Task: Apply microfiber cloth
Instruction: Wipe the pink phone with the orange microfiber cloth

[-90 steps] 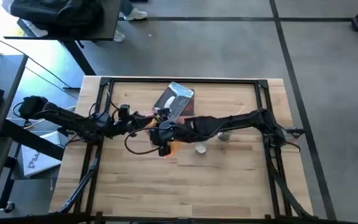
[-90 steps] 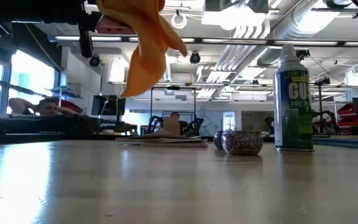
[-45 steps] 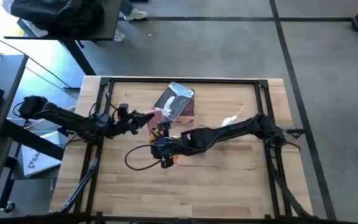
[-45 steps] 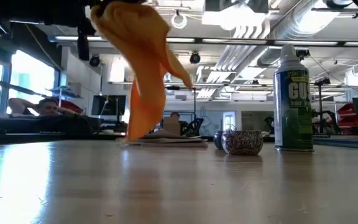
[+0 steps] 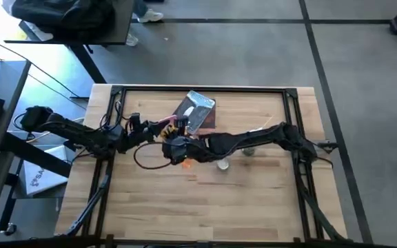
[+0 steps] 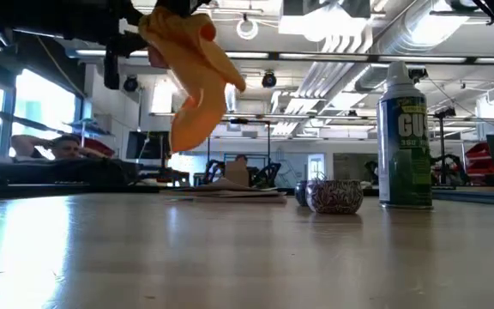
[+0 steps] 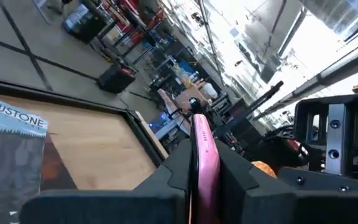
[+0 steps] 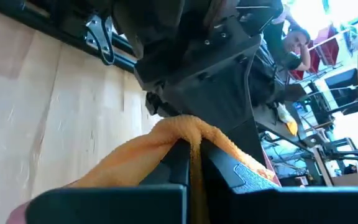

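I see the desk (image 5: pixel 253 200) with both arms meeting near its centre. The right tool (image 5: pixel 176 148) is clenched on the microfiber cloth (image 6: pixel 192 73), which hangs bunched in the air, clear of the wood; in the right wrist view its orange folds drape over my dark fingers (image 8: pixel 179 163). Just at ten o'clock from it, the left tool (image 5: pixel 163 129) grips a slim pink object (image 7: pixel 202 163) edge-on between its fingers. At twelve o'clock of the tools a grey-blue and white packet (image 5: pixel 194 110) lies flat. At three o'clock stand a green spray can (image 6: pixel 405 139) and a small patterned bowl (image 6: pixel 334 196), just beside each other.
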